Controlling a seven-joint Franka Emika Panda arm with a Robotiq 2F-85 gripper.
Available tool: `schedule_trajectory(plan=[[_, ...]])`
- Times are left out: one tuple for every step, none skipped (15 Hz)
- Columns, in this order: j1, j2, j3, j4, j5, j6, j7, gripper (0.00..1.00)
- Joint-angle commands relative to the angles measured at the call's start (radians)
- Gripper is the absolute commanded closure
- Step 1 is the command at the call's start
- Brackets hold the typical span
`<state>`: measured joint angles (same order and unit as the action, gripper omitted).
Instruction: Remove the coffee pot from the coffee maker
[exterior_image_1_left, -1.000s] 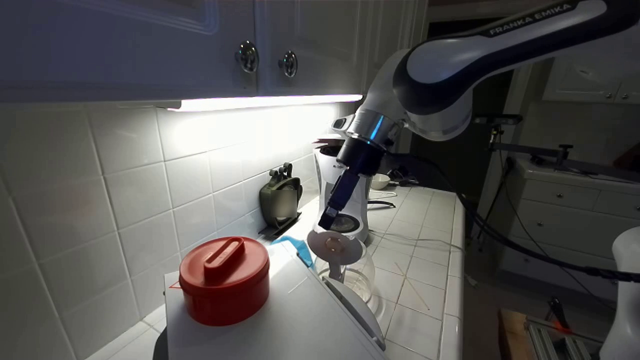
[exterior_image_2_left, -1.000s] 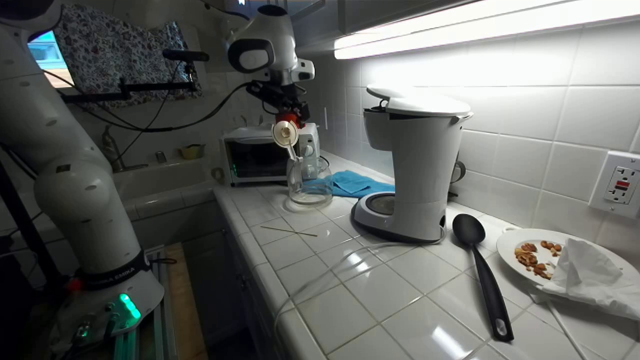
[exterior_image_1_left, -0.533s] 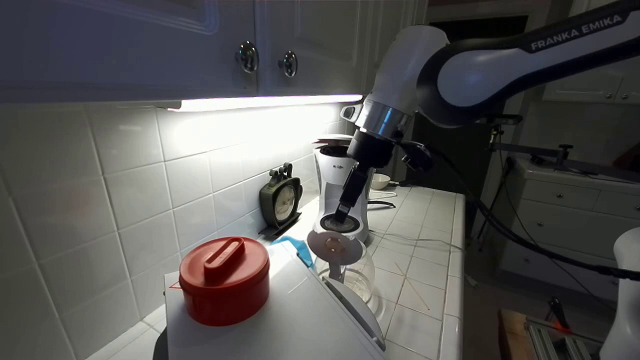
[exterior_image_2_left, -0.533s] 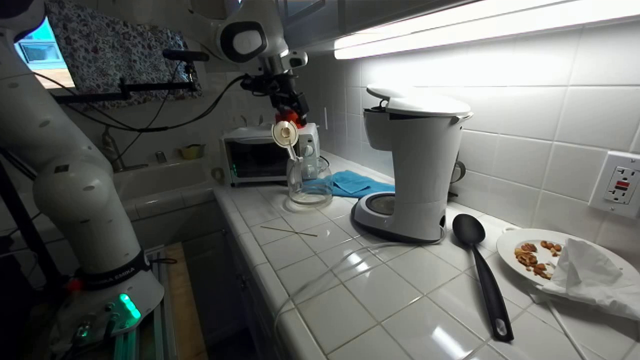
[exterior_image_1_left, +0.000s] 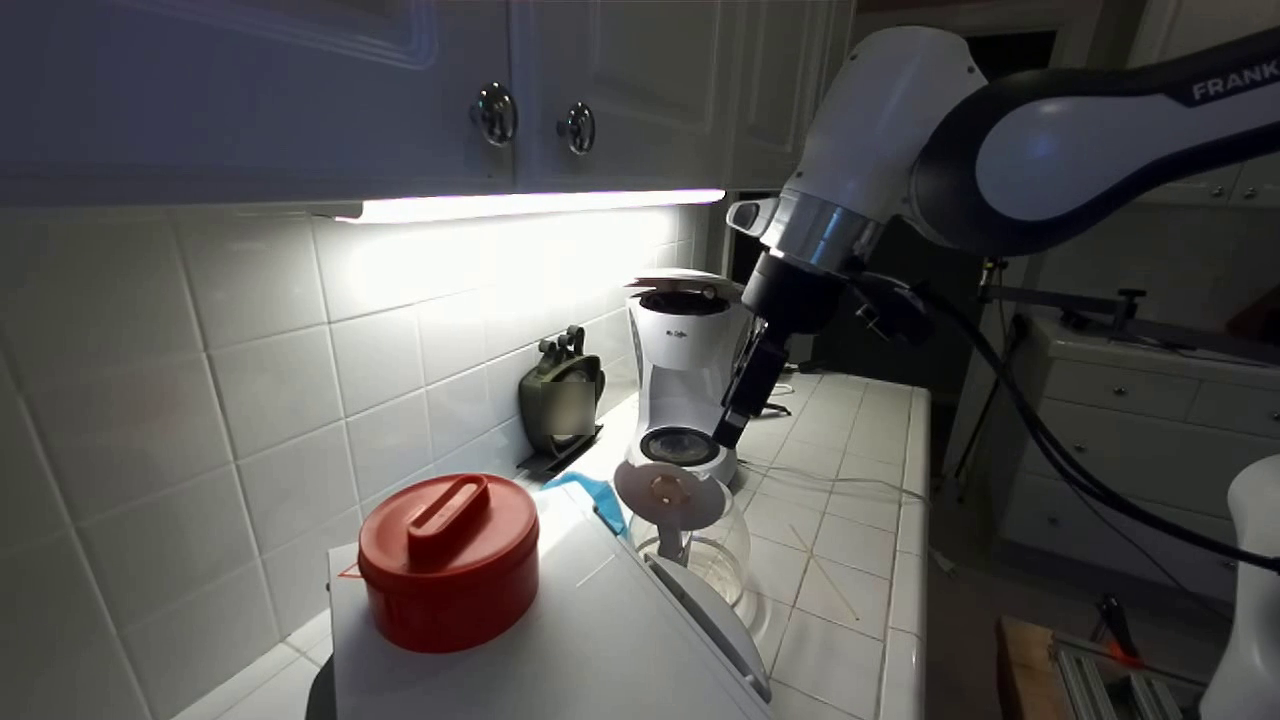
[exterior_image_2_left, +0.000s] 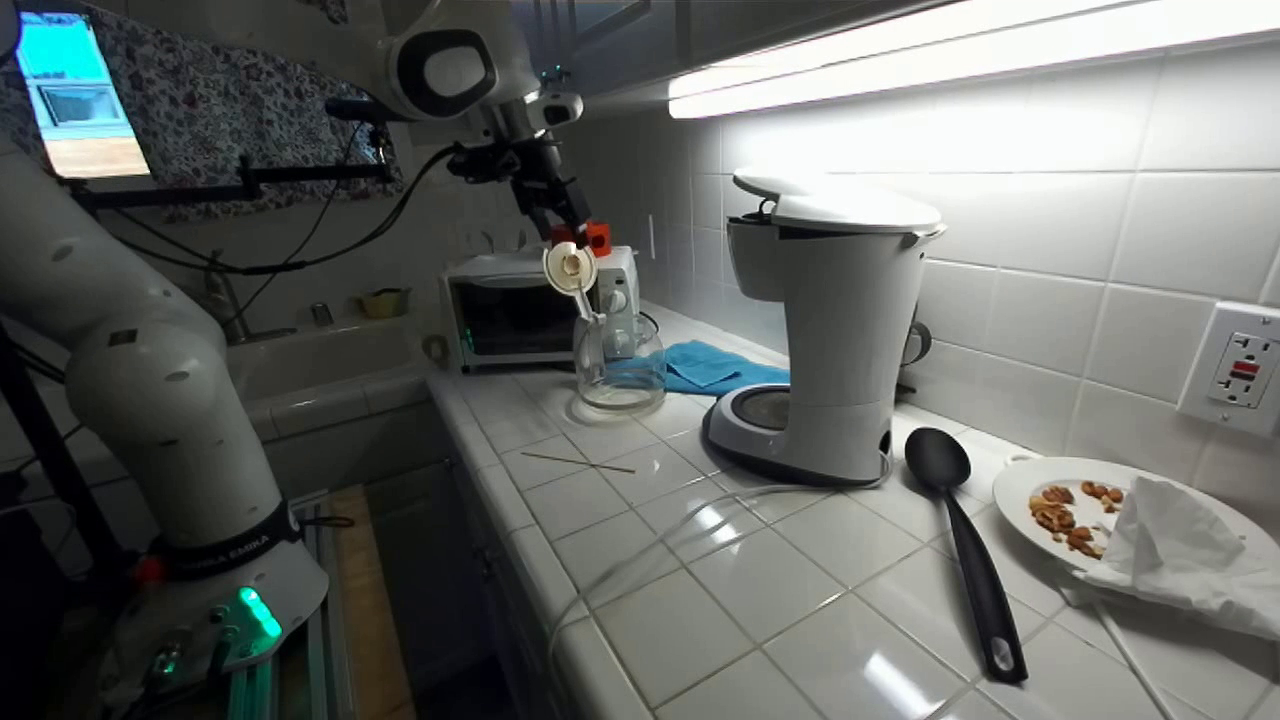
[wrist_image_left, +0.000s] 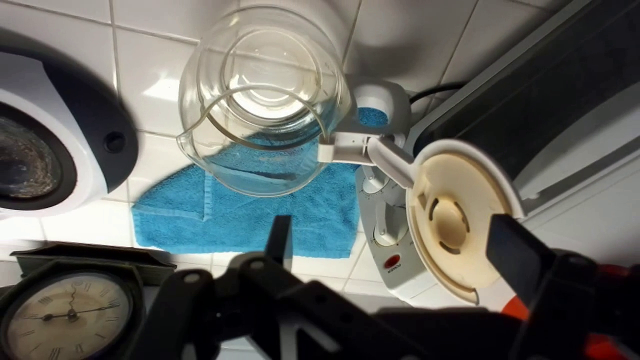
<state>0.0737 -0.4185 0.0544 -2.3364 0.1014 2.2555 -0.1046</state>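
Where the worktop (exterior_image_2_left: 690, 640) stretches away in glossy white tile and thin grout lines, the robot's smooth white arm (exterior_image_2_left: 165, 400) reaches in over it. A toaster oven (exterior_image_2_left: 530, 308) with a dark glass door sits farther along. Well apart from it stands the coffee maker (exterior_image_2_left: 840, 330), upright and tapering in white plastic, its hotplate (wrist_image_left: 25, 155) ringed in black and mottled as if stained. A blue towel (wrist_image_left: 235, 225), soft and looped like terry, lies creased just beside the coffee pot (wrist_image_left: 265, 115), which is clear glass, round-bellied, standing upright on the worktop between the two machines. It is off the coffee maker, so I'd call the removal itself done.

What the coming move hangs on, to my eye, is this: the pot lies below the pincer (wrist_image_left: 392, 245) and off to one side, its axis vertical, while its swung-open lid (wrist_image_left: 450, 220) rises near the gap, lower than it. A lift straight away, without brushing the lid's rim, seems to be what is wanted next. The pincer's two halves stand wide apart and grip nothing; in an exterior view space shows between them and the lid. That lid is a cream plastic disc with a slotted hub. Smallest of all are the fingertips (wrist_image_left: 517, 252), dark, flat and square-cornered.
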Motion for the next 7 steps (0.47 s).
schedule_trajectory(plan=[[-0.011, -0.109, 0.006, -0.085, -0.029, 0.027, 0.053, 0.0], [-0.013, -0.126, 0.006, -0.099, -0.028, 0.036, 0.06, 0.0], [-0.015, -0.141, 0.004, -0.111, -0.026, 0.046, 0.066, 0.0], [-0.017, -0.152, 0.003, -0.122, -0.025, 0.054, 0.069, 0.0], [-0.018, -0.161, 0.003, -0.131, -0.026, 0.06, 0.072, 0.0], [-0.017, -0.168, 0.0, -0.14, -0.022, 0.063, 0.07, 0.0], [-0.021, -0.175, 0.002, -0.147, -0.025, 0.067, 0.074, 0.0]])
